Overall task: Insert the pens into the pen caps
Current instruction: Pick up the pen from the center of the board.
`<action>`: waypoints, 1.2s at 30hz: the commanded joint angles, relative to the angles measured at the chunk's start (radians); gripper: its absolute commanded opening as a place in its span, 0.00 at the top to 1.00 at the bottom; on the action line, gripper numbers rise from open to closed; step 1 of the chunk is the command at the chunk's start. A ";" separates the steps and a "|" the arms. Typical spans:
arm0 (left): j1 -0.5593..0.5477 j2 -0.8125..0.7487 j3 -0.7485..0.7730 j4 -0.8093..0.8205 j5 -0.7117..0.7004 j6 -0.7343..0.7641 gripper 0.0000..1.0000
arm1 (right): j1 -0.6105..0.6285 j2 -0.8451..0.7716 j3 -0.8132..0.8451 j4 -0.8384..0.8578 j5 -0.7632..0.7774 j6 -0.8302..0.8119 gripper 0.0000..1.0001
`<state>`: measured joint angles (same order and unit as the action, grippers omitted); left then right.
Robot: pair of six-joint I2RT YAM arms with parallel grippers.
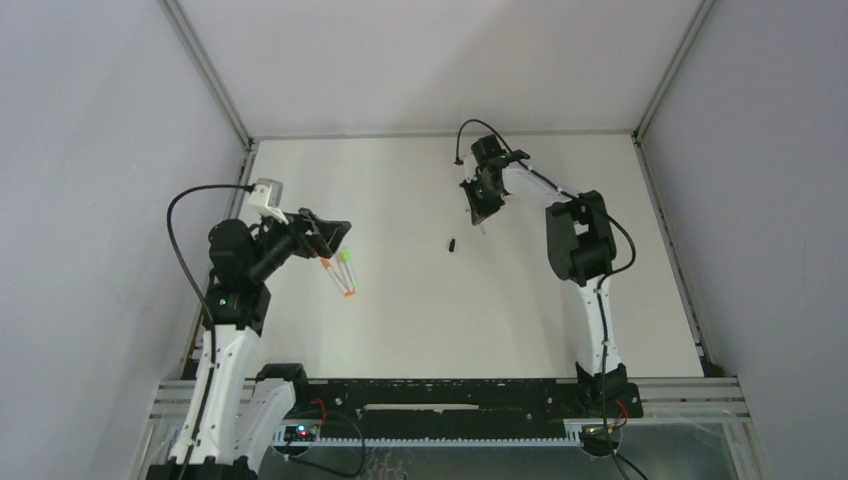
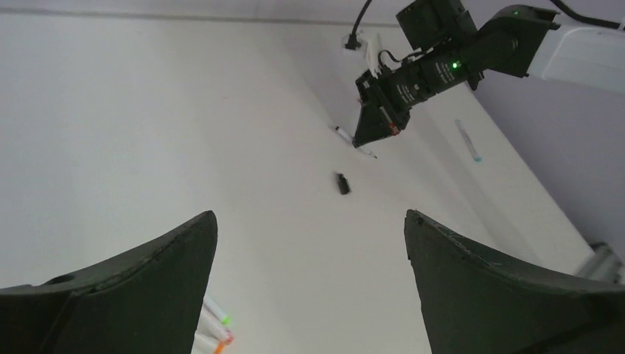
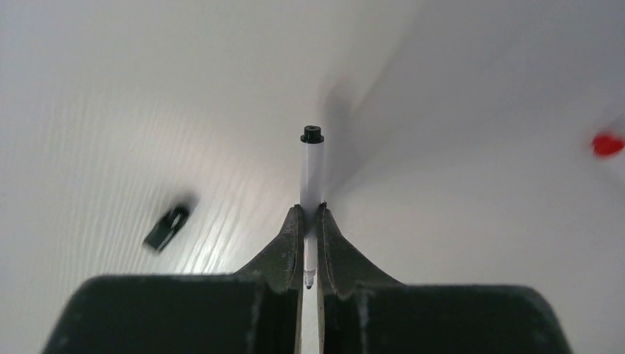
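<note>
Your right gripper [image 3: 310, 214], foremost in its wrist view: jaws pressed together, pinching the black-ended pen [image 3: 312, 173] near its nib, with the black end pointing away from the wrist. You find this pair toward the far edge of the surface [image 1: 420, 330], right of centre. The black cap [image 3: 168, 227] lies on the surface near the held pen, apart from it. A blurred red object [image 3: 607, 144] shows at the right of that view; you cannot tell what it is. Your left gripper [image 2: 309, 215] hovers near the left edge, jaws spread wide, above the orange- and green-ended pens [image 1: 345, 272] lying close together.
</note>
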<state>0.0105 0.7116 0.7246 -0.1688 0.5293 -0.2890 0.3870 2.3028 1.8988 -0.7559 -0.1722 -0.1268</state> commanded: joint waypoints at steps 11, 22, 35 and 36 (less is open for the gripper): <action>-0.368 -0.059 -0.237 0.558 -0.029 -0.379 0.06 | -0.194 -0.768 -0.648 0.440 -0.697 0.174 1.00; -0.833 0.135 -0.307 1.015 -0.439 -0.410 0.16 | -0.266 -1.157 -1.032 0.940 -1.082 0.428 1.00; -0.936 0.611 -0.147 1.287 -0.476 -0.493 0.27 | -0.222 -1.144 -1.034 0.941 -1.109 0.419 1.00; -0.940 0.634 -0.135 1.298 -0.474 -0.498 0.28 | -0.218 -1.142 -1.034 0.940 -1.110 0.418 1.00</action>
<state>-0.9108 1.2877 0.5011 0.9829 0.0776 -0.7525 0.1543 1.1534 0.8650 0.1490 -1.2610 0.2874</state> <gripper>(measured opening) 0.732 0.086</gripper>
